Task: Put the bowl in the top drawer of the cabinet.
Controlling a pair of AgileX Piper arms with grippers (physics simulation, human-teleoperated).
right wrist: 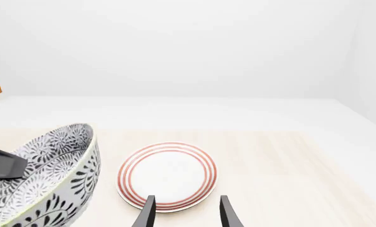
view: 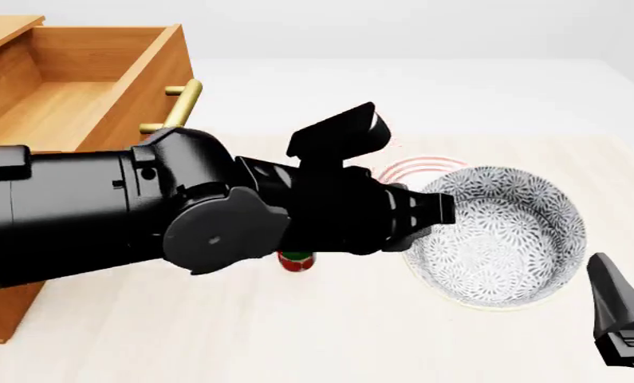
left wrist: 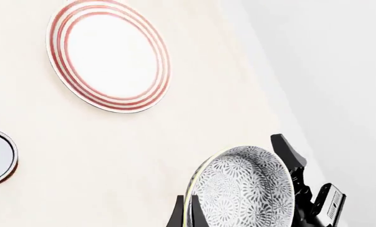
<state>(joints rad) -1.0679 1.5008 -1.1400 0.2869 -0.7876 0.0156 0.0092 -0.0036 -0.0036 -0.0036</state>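
The left gripper is pinching the bowl by its rim and has it tilted up off the table, w/ the red-ringed plate just behind it, so this looks like the carry step. The top drawer of the cabinet stands pulled out at about 10 o'clock from the bowl, well apart. Next move prob. calls for swinging the bowl over that open box and lowering it in; right gripper idles at 4 o'clock, fingers spread, holding nothing.

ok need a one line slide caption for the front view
Left gripper holds the patterned bowl lifted and tilted above the table, the open top drawer waiting at left.
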